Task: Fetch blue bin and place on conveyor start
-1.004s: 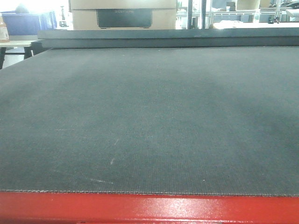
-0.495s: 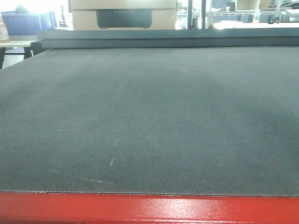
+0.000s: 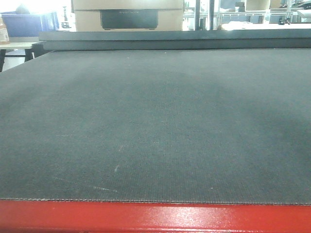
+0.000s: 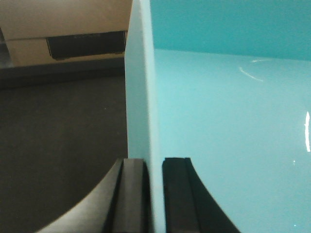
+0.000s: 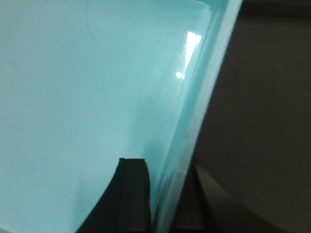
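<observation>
**A:** Where is the blue bin (image 4: 218,136)?

**B:** It is held between the two arms and shows in both wrist views. The left claw (image 4: 154,167) is closed down on one thin side wall, with one black pad (image 4: 130,194) outside and the other inside the tub. The right claw (image 5: 163,170) pinches the opposite wall the same way, with one finger (image 5: 133,194) on the inner face and its partner outside.

**A:** Is the bin resting on anything?

**B:** I cannot tell. Dark belt shows beside the wall in each wrist view, but the bin's underside is hidden.

**A:** And the conveyor start (image 3: 155,126)?

**B:** The front camera shows wide, dark grey, finely woven belt, with a few pale scuffs near the red frame edge (image 3: 155,218) that runs along the bottom.

**A:** What lies around it?

**B:** At the far end a raised grey ledge (image 3: 170,39) crosses the whole belt. Behind it stands a cardboard box (image 3: 127,14) with a dark panel on its face, and the left wrist camera also sees this box just past the bin wall. A dark blue crate (image 3: 26,24) sits at far left above a pale bench (image 3: 17,45). Metal shelving (image 3: 243,14) stands at the back right.
</observation>
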